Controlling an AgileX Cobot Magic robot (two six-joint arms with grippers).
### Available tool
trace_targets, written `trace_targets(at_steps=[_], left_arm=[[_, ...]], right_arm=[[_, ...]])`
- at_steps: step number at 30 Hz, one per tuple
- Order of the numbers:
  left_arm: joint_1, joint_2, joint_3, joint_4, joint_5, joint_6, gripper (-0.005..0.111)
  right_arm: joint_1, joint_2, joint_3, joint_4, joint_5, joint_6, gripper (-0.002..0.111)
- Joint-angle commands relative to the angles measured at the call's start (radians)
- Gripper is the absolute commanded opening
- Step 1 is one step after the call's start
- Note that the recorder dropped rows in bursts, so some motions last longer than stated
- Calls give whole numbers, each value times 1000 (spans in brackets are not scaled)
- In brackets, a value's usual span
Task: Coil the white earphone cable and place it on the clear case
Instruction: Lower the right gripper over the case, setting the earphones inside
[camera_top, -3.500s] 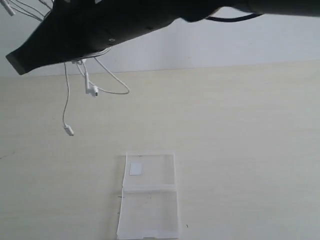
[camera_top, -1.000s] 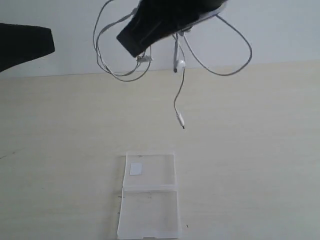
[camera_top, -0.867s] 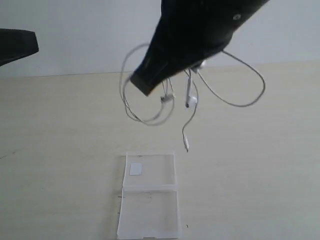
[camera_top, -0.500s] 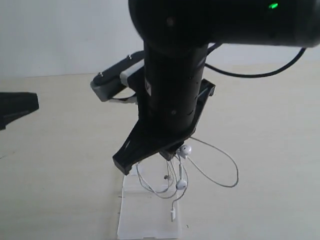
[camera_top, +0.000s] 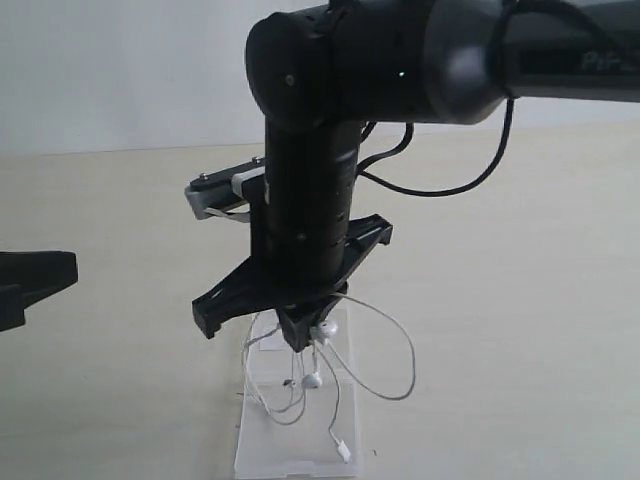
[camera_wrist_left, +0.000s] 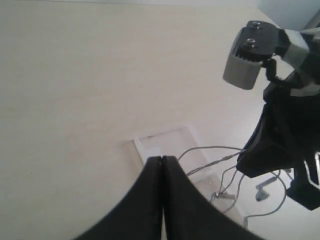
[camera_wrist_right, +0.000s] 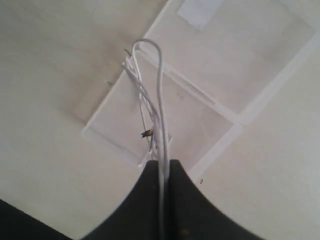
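Now your right gripper (camera_top: 300, 335), clamped on the white earphone cable (camera_top: 313, 380), has dropped low over the clear case (camera_top: 290, 455), so releasing looks like the next move. Your left gripper (camera_wrist_left: 162, 159) waits aside, fingers together, empty.

Pale cream table (camera_top: 520, 300) with a faint, even wood grain, running back to a light wall (camera_top: 120, 70) at its far edge. Lying directly on it is the clear case (camera_top: 262, 445), opened flat so that its two rectangular halves rest side by side, joined along a hinge line, one half farther from the exterior camera and one nearer. A small white square label (camera_wrist_right: 200, 11) sits inside one half, close to a corner, and the table's surface shows through both transparent halves.
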Motion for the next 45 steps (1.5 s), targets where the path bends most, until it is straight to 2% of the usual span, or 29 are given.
trace_targets(at_steps=[1, 7, 18, 25, 33, 38, 45], left_arm=[[0, -3, 6, -3, 14, -1, 0], [0, -3, 10, -3, 4, -1, 0], [0, -3, 13, -3, -12, -1, 0], [0, -3, 12, -3, -16, -1, 0], [0, -3, 12, -3, -16, -1, 0], [0, -3, 12, -3, -19, -1, 0], [0, -3, 12, -3, -19, -1, 0]], right_arm=[[-4, 59, -36, 19, -2, -10, 0], [-23, 119, -36, 13, -2, 27, 0], [-32, 184, -36, 20, -301, 50, 0], [-32, 233, -36, -103, -299, 236, 0], [-32, 236, -36, -162, -193, 372, 0], [-32, 236, -36, -184, -119, 383, 0], [-32, 236, -36, -188, -117, 383, 0]])
